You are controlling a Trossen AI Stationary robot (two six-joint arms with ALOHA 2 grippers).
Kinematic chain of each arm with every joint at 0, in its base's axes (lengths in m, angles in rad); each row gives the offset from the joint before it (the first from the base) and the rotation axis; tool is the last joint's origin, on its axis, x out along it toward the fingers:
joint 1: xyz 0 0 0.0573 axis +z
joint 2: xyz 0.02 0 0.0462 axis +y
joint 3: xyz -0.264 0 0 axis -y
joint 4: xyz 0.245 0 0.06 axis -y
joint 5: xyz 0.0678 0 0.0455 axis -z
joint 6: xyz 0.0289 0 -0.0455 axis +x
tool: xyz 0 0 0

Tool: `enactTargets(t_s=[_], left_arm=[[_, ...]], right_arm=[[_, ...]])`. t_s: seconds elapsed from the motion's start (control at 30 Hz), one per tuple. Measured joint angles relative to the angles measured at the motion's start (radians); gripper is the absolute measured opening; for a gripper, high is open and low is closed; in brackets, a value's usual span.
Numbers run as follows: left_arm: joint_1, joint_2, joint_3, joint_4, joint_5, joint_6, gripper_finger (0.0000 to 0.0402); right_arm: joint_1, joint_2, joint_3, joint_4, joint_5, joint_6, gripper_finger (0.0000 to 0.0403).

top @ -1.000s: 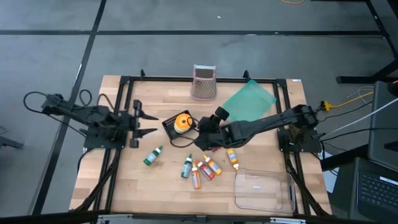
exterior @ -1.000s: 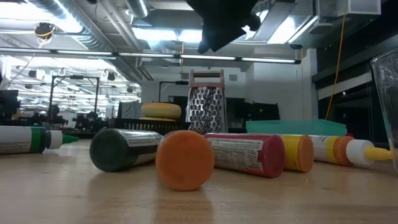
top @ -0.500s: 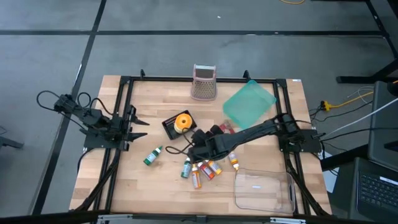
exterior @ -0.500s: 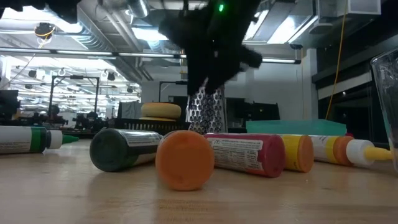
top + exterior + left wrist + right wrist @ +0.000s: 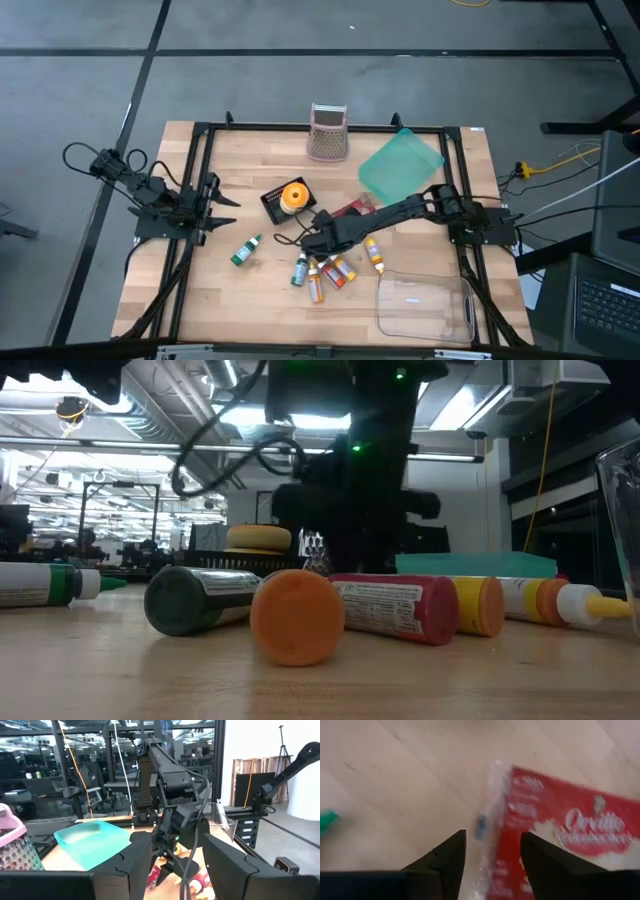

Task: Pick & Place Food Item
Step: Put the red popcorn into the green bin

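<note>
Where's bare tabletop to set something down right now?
Free: the wood between the grater and the table's left rail, and the front-left corner below the green tube. Crowded: mid-table, where the right tool hovers open by the tube cluster, popcorn packet and clear bin.

The wooden surface has a black frame around it. On it stand a pink grater at the back, a teal lid, and a clear tub at the front. A red popcorn packet lies flat, near little bottles and one green-capped tube.
</note>
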Motion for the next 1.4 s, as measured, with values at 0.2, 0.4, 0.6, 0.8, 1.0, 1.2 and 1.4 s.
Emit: enactTargets(t_s=[0.2,0.4,0.6,0.8,1.0,1.2,1.4], left_arm=[[0.0,0.0,0.0,-0.011,0.001,-0.01,0.0171],[0.0,0.0,0.0,-0.016,0.02,-0.03,0.0171],[0.001,0.0,0.0,-0.024,0.036,-0.048,0.0171],[0.001,0.0,0.0,-0.042,0.035,-0.061,0.0171],[0.001,0.0,0.0,-0.044,0.036,-0.063,0.0171],[0.001,0.0,0.0,-0.054,0.052,-0.086,0.0171],[0.001,0.0,0.0,-0.06,0.053,-0.088,0.0171]], right_arm=[[-0.019,0.005,0.0,-0.026,-0.018,0.013,0.0226],[-0.019,0.014,0.0,-0.001,-0.047,0.029,0.024],[-0.023,0.072,0.009,-0.007,-0.07,0.049,0.024],[-0.032,0.078,0.01,-0.004,-0.04,0.086,0.0187],[-0.047,0.071,0.005,0.002,-0.044,0.08,0.0032],[-0.059,0.071,0.003,-0.012,-0.051,0.042,0.0007],[-0.053,0.041,-0.006,-0.014,-0.031,0.027,0.0003]])
